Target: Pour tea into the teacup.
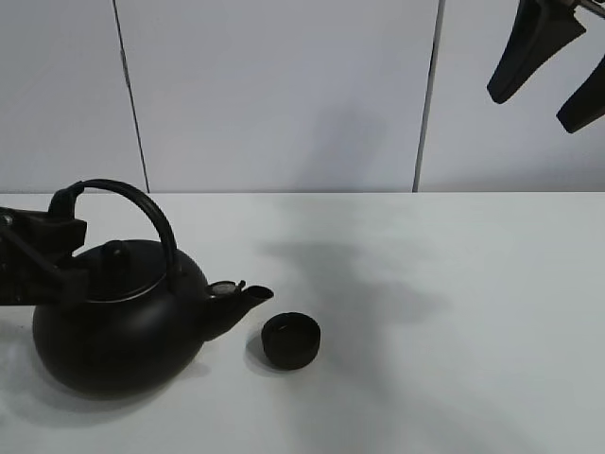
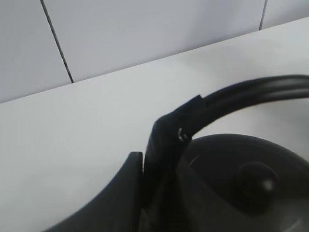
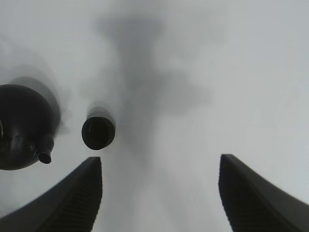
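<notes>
The black kettle [image 1: 118, 331] with its arched handle [image 1: 151, 213] is held just above the white table at the left, spout pointing right. The small matte-black teacup [image 1: 291, 340] stands upright just right of the spout, apart from it. My left gripper [image 1: 66, 219] is shut on the left end of the kettle's handle; the left wrist view shows its fingers [image 2: 161, 145] clamped there, above the lid [image 2: 256, 179]. My right gripper [image 1: 532, 109] is open and empty, high at the upper right. The right wrist view looks down on the teacup [image 3: 98, 133] and kettle [image 3: 19, 125] beyond its left finger.
A white table [image 1: 454, 312] stretches to the right of the teacup. A white panelled wall [image 1: 284, 95] with dark seams stands behind it.
</notes>
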Available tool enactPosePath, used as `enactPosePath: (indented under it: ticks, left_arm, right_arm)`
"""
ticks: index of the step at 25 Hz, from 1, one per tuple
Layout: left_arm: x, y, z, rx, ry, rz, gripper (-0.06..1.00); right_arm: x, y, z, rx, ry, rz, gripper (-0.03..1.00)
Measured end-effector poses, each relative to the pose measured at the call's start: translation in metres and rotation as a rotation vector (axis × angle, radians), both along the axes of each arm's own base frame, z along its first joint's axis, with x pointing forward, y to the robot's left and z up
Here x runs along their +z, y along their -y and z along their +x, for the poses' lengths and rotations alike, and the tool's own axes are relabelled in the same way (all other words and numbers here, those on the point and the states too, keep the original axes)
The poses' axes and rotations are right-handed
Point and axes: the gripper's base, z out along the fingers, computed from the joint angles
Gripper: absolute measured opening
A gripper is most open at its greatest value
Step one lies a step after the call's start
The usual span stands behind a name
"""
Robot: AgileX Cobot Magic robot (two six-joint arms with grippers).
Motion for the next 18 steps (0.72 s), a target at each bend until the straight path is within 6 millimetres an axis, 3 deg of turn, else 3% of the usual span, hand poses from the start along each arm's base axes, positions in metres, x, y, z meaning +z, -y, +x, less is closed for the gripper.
enactPosePath:
  ticks: [5, 18]
  left_arm:
    - [-0.012, 0.002, 0.001, -0.028, -0.02, 0.057, 0.11]
    - [-0.013, 0.002, 0.001, -0.024, -0.016, 0.043, 0.12]
  right_arm:
    - [0.0, 0.0, 0.0, 0.0, 0.0, 0.0, 0.47]
    - [0.0, 0.0, 0.001, -0.006, 0.014, 0.0, 0.47]
